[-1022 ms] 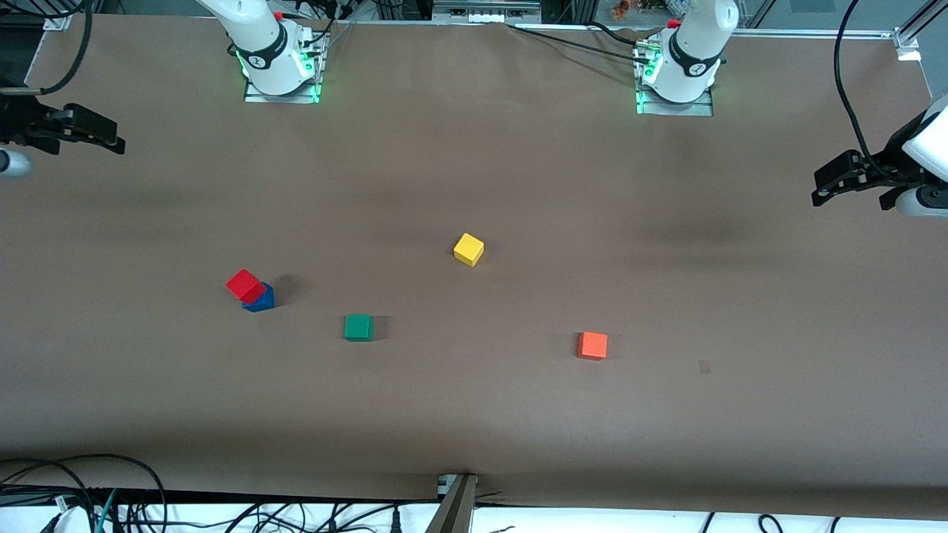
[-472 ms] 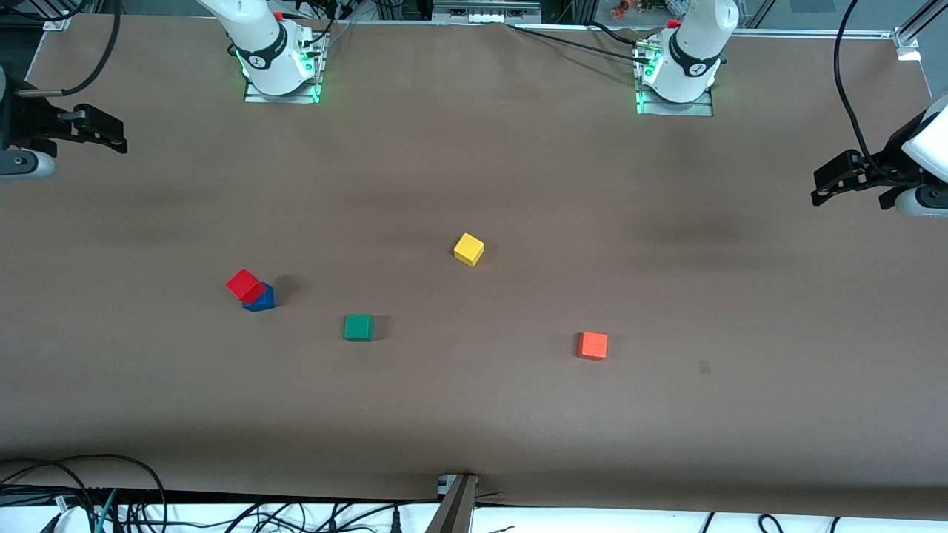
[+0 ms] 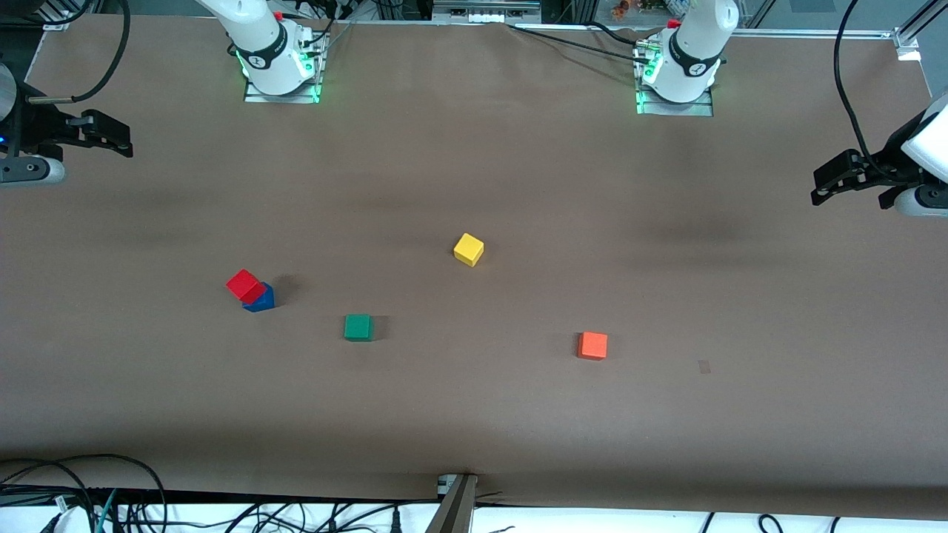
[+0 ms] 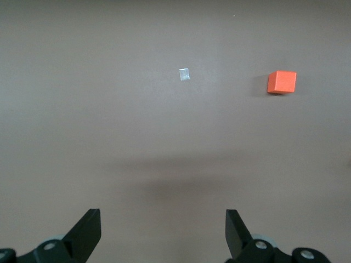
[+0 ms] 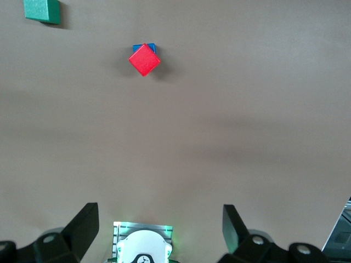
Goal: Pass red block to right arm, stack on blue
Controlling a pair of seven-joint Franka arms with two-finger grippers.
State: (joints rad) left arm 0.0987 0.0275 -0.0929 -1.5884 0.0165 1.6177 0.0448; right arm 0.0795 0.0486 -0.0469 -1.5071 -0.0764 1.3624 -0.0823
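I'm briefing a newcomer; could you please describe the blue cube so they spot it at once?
On the brown table, toward the right arm's end, two cubes form the only stack. The blue cube is the lower one, mostly hidden under the red cube; the green cube sits alone beside them.

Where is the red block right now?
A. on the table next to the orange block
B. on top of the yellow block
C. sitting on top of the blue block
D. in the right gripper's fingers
C: the red block sits on the blue block, turned a little so blue peeks out beneath, and no gripper touches it.
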